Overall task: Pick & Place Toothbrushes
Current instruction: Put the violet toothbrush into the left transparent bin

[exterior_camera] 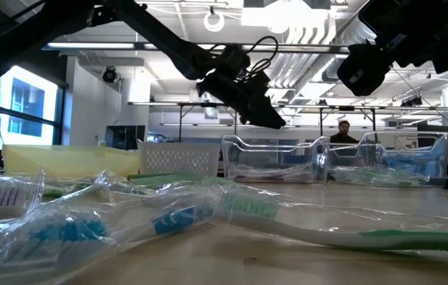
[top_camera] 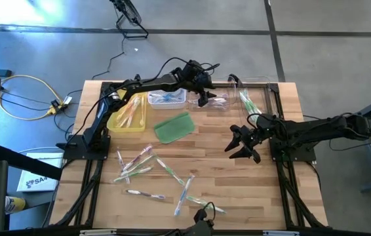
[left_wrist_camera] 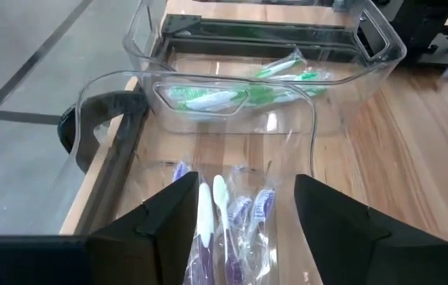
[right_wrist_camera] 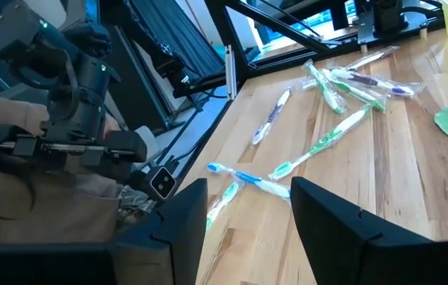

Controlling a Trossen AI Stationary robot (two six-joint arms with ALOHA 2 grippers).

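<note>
My left pincer [top_camera: 203, 99] hangs open over a clear plastic bin [left_wrist_camera: 105, 103] at the table's far edge, with purple toothbrushes in shiny wrappers [left_wrist_camera: 236, 229] lying in it below my fingers. More toothbrushes [top_camera: 153, 172] lie scattered on the wooden table [top_camera: 225, 183]. My right pincer [top_camera: 236, 145] waits open, holding nothing.

partial letters "sa" on a white sheet [top_camera: 33, 180] left of the table; nothing else readable
</note>
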